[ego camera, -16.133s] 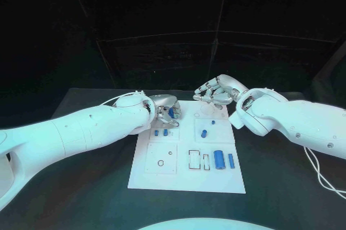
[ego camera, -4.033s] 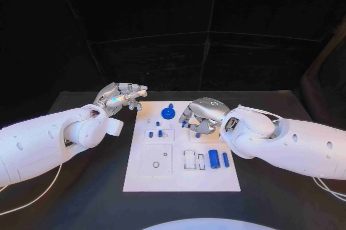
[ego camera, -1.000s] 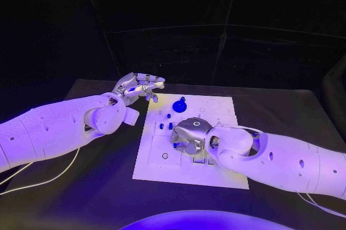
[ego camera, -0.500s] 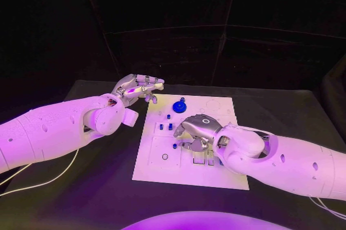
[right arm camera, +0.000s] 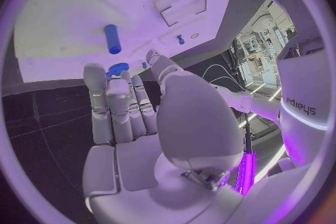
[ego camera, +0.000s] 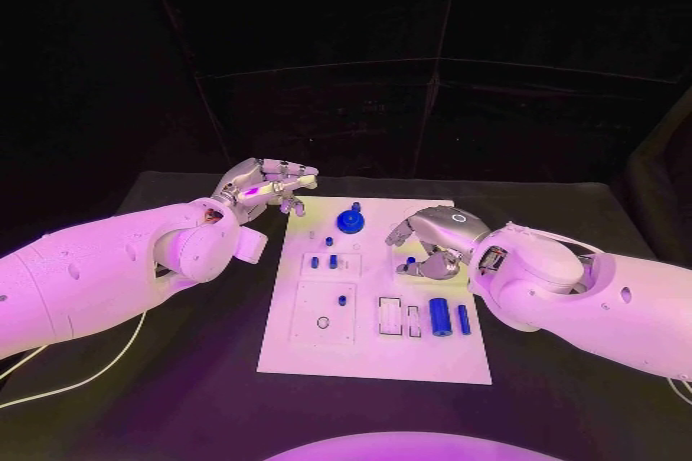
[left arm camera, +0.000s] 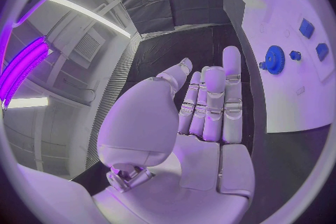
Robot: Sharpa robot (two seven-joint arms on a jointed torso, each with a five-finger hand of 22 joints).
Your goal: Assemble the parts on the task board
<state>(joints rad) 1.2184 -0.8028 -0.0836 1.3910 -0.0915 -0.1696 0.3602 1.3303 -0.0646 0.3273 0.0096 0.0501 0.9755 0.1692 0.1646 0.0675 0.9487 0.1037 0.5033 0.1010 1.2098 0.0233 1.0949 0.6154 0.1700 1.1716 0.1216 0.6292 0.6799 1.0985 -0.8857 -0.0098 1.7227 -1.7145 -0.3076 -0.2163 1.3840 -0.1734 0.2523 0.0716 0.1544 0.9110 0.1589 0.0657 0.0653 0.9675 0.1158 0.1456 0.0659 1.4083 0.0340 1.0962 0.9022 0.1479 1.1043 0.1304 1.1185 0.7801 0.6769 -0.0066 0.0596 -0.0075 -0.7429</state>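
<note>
The white task board (ego camera: pixel 375 356) lies in the middle of the black table. On it a blue gear (ego camera: pixel 351 221) sits at the far end, small blue pegs (ego camera: pixel 323 262) stand left of centre, and one peg (ego camera: pixel 342 301) stands in the square plate. A thick blue cylinder (ego camera: pixel 440 314) and a slim one (ego camera: pixel 463 318) lie at the right. My right hand (ego camera: pixel 433 246) hovers over the board's right middle, fingers apart and empty, near a blue piece (ego camera: pixel 410 261). My left hand (ego camera: pixel 267 189) hangs off the far left corner, holding nothing. The left wrist view shows the gear (left arm camera: pixel 274 60).
Two empty rectangular slots (ego camera: pixel 398 317) lie beside the thick cylinder. A round hole (ego camera: pixel 323 323) sits in the square plate below the peg. Black table (ego camera: pixel 577 361) surrounds the board on every side, with a white cable (ego camera: pixel 87 366) at the left.
My right hand has drawn back from the board's middle to the right. A blue peg now stands uncovered in the square plate. The left hand has risen and moved aside.
</note>
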